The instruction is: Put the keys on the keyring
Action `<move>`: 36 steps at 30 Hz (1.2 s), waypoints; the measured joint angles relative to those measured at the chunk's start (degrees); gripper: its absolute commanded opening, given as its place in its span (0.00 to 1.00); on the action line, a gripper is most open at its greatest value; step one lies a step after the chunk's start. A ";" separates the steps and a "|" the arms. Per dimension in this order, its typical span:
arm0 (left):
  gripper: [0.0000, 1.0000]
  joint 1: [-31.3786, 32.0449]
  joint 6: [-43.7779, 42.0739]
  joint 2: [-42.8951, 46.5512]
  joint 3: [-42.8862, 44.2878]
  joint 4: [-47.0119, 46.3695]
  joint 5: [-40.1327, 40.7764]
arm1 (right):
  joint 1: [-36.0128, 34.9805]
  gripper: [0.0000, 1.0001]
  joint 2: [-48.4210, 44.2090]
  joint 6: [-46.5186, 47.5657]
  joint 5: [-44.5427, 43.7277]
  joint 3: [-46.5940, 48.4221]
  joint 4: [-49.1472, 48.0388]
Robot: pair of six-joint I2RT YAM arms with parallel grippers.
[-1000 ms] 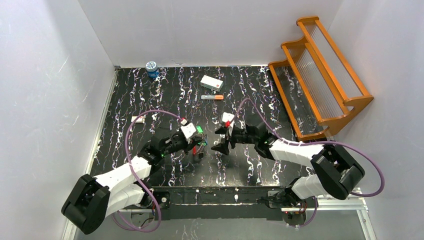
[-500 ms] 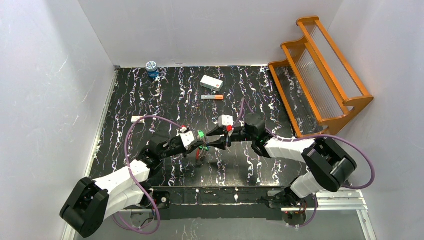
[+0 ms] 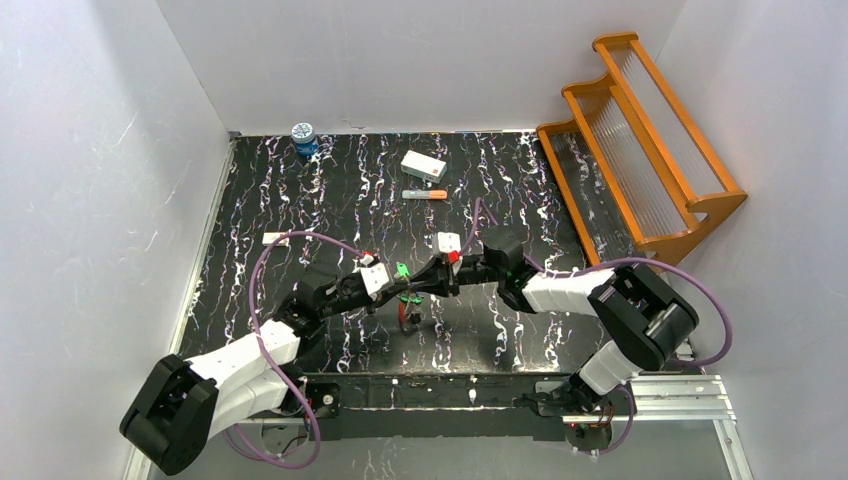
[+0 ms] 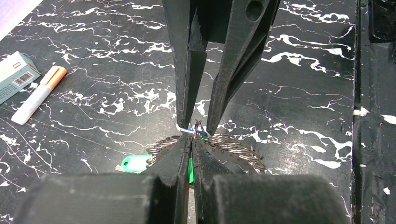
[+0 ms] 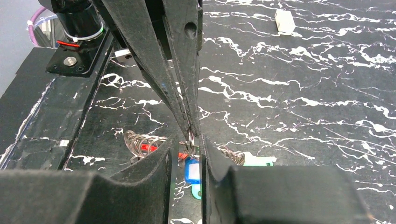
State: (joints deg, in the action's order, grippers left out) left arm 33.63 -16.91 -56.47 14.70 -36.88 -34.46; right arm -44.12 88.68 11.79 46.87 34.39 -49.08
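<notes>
Silver coil with a red stretch: the keyring (image 5: 140, 140), slung low over the black marbled surface (image 4: 303, 93) near its middle, with its green tag (image 4: 133, 163) out to one side. Whether coil or tag rests on the surface cannot be told. Left fingers (image 5: 159, 70): pressed together, pinching a small wire ring (image 5: 190, 137) at their tips, apparently the keyring's own. Right fingers (image 4: 189, 70): tip to tip with the left, a narrow gap between them, flanking that ring; whether they grip anything cannot be told. Blue key (image 5: 191, 170): hanging just below the ring, between the right fingers, with a green key head (image 5: 196, 191) just under it. Status, as judged: threading under way; whether either key is already on the ring is not visible. Remaining: seat the keys, then release.
</notes>
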 measured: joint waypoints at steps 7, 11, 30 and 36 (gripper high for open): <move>0.00 0.00 0.00 0.00 0.00 -0.22 -0.46 | 0.00 0.06 1.07 0.07 -0.61 0.00 -0.02; 0.00 -0.04 0.00 0.00 0.00 -0.35 -0.26 | 0.00 0.01 1.33 0.15 -0.59 0.02 -0.09; 0.43 -0.02 2.60 -1.77 0.02 -0.96 3.15 | 0.00 0.01 -1.27 18.05 -3.85 11.76 31.82; 0.41 -0.02 3.39 -4.09 0.07 -0.98 2.93 | 0.00 0.01 -1.92 22.64 -10.45 12.02 44.89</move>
State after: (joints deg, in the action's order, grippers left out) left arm 33.61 -13.52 -60.55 14.76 -37.87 -31.53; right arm -44.12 86.76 34.44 36.42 46.41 -4.19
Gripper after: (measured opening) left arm 0.411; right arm 0.033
